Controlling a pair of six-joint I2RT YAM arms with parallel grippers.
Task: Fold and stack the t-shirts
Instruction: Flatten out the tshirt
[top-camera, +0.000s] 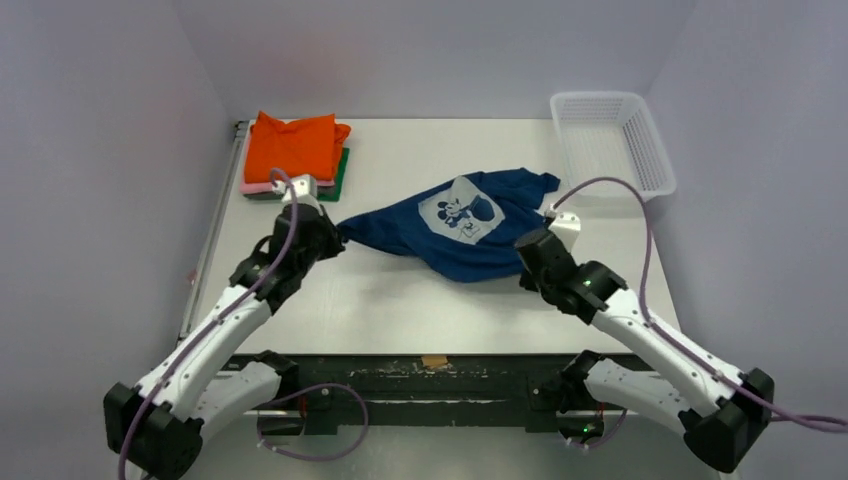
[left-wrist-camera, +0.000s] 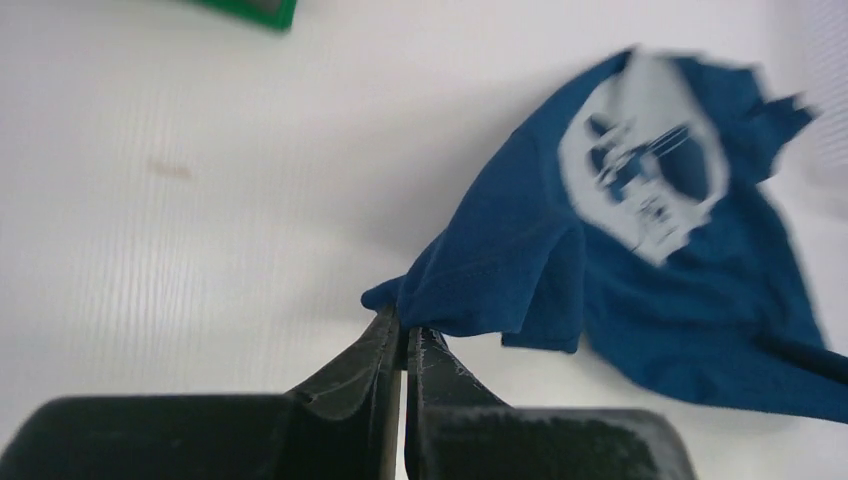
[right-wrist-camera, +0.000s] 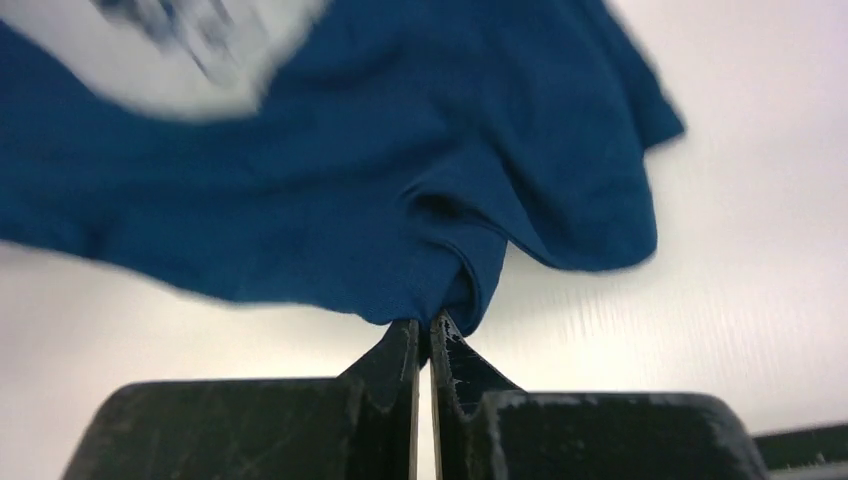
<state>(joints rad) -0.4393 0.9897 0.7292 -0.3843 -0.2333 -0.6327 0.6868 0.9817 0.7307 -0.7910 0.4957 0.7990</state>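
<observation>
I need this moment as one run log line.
left tool: shut on blue t-shirt | right tool: shut on blue t-shirt | folded stack: far left | basket: far right

no text readable anywhere (print on navy t-shirt blurred).

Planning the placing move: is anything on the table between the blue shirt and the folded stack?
Nothing loose. Bare table lies between the blue shirt and the stack; only the left gripper, shut on the shirt's corner, is on that side. The basket stands at the opposite side.
</observation>
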